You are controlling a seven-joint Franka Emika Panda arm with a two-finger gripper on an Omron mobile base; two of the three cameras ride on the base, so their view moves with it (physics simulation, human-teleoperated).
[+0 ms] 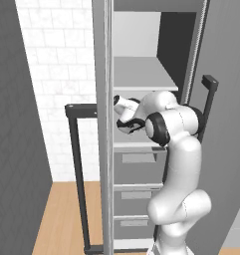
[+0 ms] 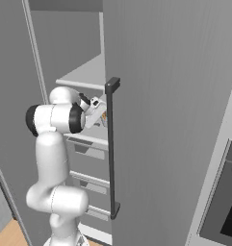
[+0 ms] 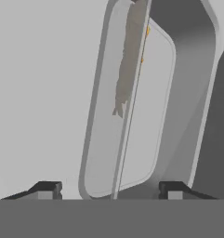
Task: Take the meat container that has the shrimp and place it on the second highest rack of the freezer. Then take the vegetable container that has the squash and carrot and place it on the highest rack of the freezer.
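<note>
My gripper (image 3: 109, 188) is open inside the freezer (image 1: 141, 40), its two fingertips wide apart on either side of the near end of the meat container (image 3: 146, 116). This is a shallow grey tray that lies flat and stretches away from the hand. A long grey-brown shape, the shrimp (image 3: 147, 31), reaches from its far end to about its middle. In the base views the hand (image 2: 96, 104) reaches in just above the second highest rack (image 1: 136, 146), below the highest rack (image 1: 141, 74). The vegetable container with the squash and carrot is out of view.
The freezer's open door with a long dark bar handle (image 2: 111, 149) stands close on the arm's right. Another dark handle (image 1: 76, 174) hangs on the left. Drawers (image 1: 136, 172) sit below the shelves. A dark oven front (image 2: 225, 202) lies to the far right.
</note>
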